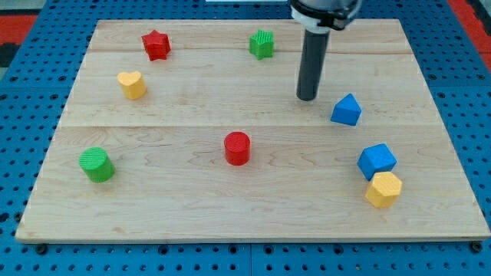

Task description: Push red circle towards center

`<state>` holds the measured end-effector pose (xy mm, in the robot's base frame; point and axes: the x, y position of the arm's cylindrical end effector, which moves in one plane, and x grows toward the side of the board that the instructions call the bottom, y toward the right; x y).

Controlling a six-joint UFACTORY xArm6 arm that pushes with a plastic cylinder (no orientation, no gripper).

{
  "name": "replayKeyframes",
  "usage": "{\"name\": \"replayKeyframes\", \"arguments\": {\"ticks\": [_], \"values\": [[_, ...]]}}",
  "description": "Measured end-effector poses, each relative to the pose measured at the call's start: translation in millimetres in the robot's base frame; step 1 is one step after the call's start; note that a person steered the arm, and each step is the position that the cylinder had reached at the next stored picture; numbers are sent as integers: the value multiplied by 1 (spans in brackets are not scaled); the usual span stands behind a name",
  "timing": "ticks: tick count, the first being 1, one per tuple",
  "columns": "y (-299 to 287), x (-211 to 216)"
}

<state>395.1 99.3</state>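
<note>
The red circle [237, 148] is a short cylinder standing on the wooden board [192, 207], a little below the board's middle. My tip [307, 98] rests on the board up and to the right of the red circle, well apart from it. The tip is just left of the blue triangular block [346, 110], with a small gap between them.
A red star [156, 44] and a yellow heart [132, 84] sit at the upper left. A green star-like block [261, 44] is at the top middle. A green circle [97, 165] is at the lower left. A blue cube [376, 161] touches a yellow hexagon [383, 189] at the lower right.
</note>
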Motion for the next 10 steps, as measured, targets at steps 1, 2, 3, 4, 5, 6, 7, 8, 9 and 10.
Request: {"name": "replayKeyframes", "arguments": {"ticks": [1,2,3,4,5,6,7,8,9,10], "values": [[19,27],[20,31],[-4,7],[49,15],[51,24],[38,15],[-21,-2],[-139,12],[-175,85],[-149,123]]}}
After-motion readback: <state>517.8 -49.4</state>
